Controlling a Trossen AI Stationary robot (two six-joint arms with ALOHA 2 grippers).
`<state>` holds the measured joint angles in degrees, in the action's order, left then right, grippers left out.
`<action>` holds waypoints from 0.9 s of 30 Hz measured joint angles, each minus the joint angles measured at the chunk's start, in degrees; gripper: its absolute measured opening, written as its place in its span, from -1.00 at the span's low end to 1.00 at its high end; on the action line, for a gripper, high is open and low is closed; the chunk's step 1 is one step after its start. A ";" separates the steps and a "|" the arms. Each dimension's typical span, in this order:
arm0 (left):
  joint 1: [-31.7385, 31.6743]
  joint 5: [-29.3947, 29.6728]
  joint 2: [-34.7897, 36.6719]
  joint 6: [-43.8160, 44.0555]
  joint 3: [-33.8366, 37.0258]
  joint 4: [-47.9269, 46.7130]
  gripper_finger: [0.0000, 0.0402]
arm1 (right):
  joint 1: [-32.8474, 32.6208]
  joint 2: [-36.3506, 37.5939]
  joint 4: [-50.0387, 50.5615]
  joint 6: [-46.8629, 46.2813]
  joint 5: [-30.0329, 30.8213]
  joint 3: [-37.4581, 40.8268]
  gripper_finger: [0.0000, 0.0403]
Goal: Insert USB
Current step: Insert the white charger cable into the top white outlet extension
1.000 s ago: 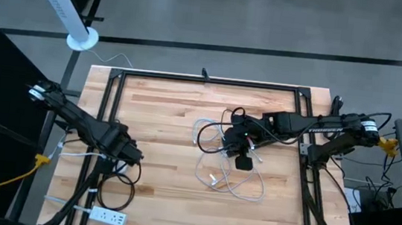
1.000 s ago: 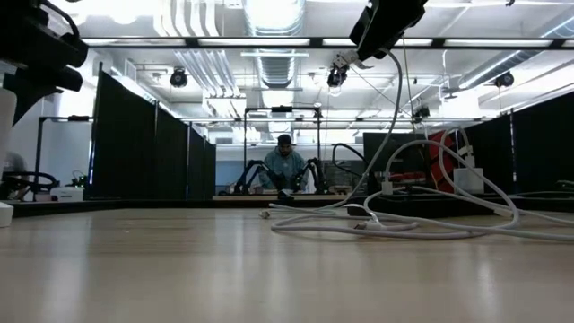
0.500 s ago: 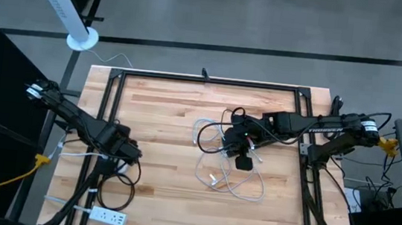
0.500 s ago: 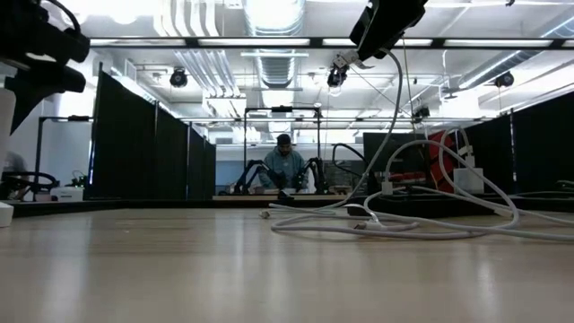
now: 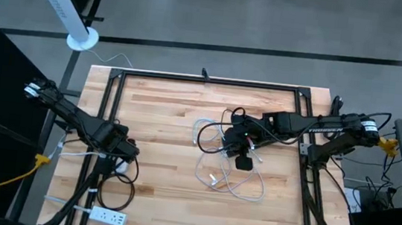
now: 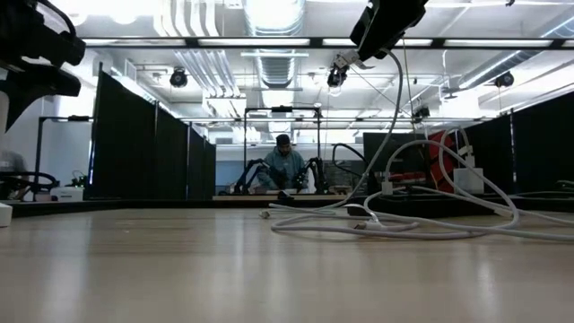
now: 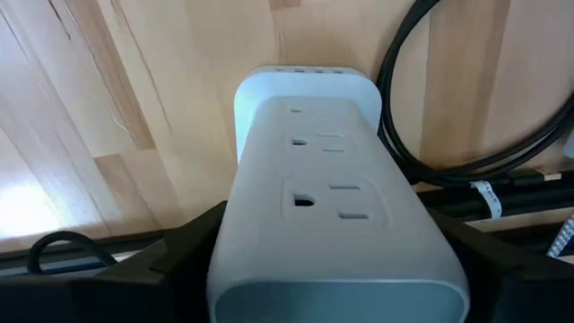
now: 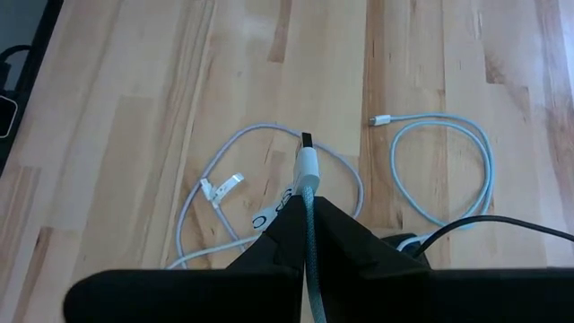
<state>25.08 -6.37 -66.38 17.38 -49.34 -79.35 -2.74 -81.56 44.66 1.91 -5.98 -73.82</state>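
Far left, my left gripper (image 5: pixel 128 150) sits over the left edge of the wooden table (image 5: pixel 171 109). The left wrist view shows the white power strip (image 7: pixel 327 206) lying lengthwise between my fingers (image 7: pixel 193 242), outlets facing up, a row of small ports at its far end. Jaws stand wide, one on each side of the strip; cannot tell if they actually press it. A black cable (image 7: pixel 421 108) curves just beside the strip.

Mid table: loose white cables (image 5: pixel 235 183) in loops, and a black adapter block (image 5: pixel 243 163) among them.

Right of centre, my right gripper (image 5: pixel 237 137) hangs above that tangle, well apart from the strip. Jaws are fully closed, pinching the USB cable (image 8: pixel 308 175), with its plug (image 8: pixel 306 141) sticking out past the fingertips and pointing down at the wood, not in any port.

In the low view a person (image 6: pixel 284 161) sits in the room behind the table
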 joint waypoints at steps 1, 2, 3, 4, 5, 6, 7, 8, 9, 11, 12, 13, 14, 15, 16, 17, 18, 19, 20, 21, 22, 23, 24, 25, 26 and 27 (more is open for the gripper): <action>0.00 0.02 0.20 0.02 0.04 0.02 0.38 | 0.02 0.00 0.00 0.00 0.00 0.00 -1.00; 0.00 0.01 0.37 0.05 0.08 0.05 0.38 | 0.02 0.00 0.00 0.00 0.00 0.00 -1.00; 0.00 -0.03 0.47 0.06 0.09 0.07 0.38 | 0.02 0.02 0.00 0.02 0.00 0.00 -1.00; 0.00 -0.05 0.54 0.08 0.09 0.04 0.38 | 0.02 0.02 0.00 0.04 0.00 0.00 -1.00; 0.00 -0.09 0.57 0.26 0.09 0.07 0.38 | 0.02 0.02 0.00 0.04 0.00 0.00 -1.00; 0.00 -0.07 0.58 0.56 0.11 0.07 0.38 | 0.02 0.02 0.00 0.04 0.00 0.00 -1.00; 0.00 -0.02 0.58 0.83 0.11 0.08 0.38 | 0.02 0.02 -0.02 0.04 0.00 0.00 -1.00; 0.00 0.00 0.58 1.04 0.11 0.10 0.38 | 0.02 0.02 0.00 0.05 0.00 0.00 -1.00; 0.00 0.00 0.60 1.31 0.11 0.24 0.38 | 0.02 0.02 -0.02 0.11 0.00 0.00 -1.00; 0.00 0.25 0.65 2.39 -0.14 0.80 0.38 | 0.02 0.02 0.00 0.13 0.00 0.00 -1.00; 0.00 0.77 0.64 2.99 -0.54 1.34 0.38 | 0.02 0.02 -0.02 0.13 0.00 0.00 -1.00; 0.00 1.38 0.60 3.74 -1.13 1.92 0.38 | 0.02 0.02 -0.02 0.15 0.02 0.00 -1.00; 0.00 1.62 0.52 4.62 -1.89 2.68 0.38 | 0.02 0.02 0.00 0.14 0.02 0.00 -1.00; 0.00 1.63 0.45 5.23 -2.69 3.39 0.38 | 0.02 0.02 -0.02 0.13 0.02 0.00 -1.00; 0.00 2.03 0.32 5.71 -3.38 3.91 0.38 | 0.02 0.02 -0.02 0.13 0.02 0.00 -1.00; 0.02 2.57 0.14 5.96 -4.00 4.21 0.38 | 0.04 0.02 -0.04 0.15 0.04 0.00 -1.00; -0.02 2.87 -0.03 6.15 -4.54 4.64 0.38 | 0.10 0.02 -0.05 0.15 0.04 0.00 -1.00; -0.07 3.15 -0.17 6.24 -5.00 5.21 0.38 | 0.18 0.02 -0.06 0.17 0.04 0.00 -1.00; -0.07 3.56 -0.36 6.43 -5.16 5.69 0.38 | 0.27 0.02 -0.06 0.15 0.01 0.00 -1.00; -0.04 3.85 -0.47 6.86 -5.16 5.71 0.38 | 0.34 0.02 -0.12 0.15 0.07 0.00 -1.00; -0.04 3.97 -0.58 7.45 -5.16 5.81 0.38 | 0.43 0.02 -0.31 0.16 0.07 0.00 -1.00; -0.06 3.97 -0.65 7.85 -5.16 6.31 0.38 | 0.44 0.02 -0.47 0.17 0.09 0.00 -1.00; -0.04 4.00 -0.68 8.28 -5.16 7.21 0.38 | 0.46 0.02 -0.55 0.17 0.09 0.00 -1.00; -0.04 4.07 -0.81 8.85 -5.16 8.45 0.38 | 0.43 0.02 -0.59 0.17 0.09 0.00 -1.00; -0.02 4.35 -1.00 9.34 -5.16 9.81 0.38 | 0.43 0.02 -0.61 0.17 0.09 0.00 -1.00; -0.03 5.11 -1.13 9.73 -5.16 11.03 0.38 | 0.43 0.02 -0.59 0.19 0.09 0.00 -1.00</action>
<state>25.05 -1.25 -67.52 27.12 -54.50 -68.32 -2.31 -81.54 44.07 2.11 -5.89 -73.82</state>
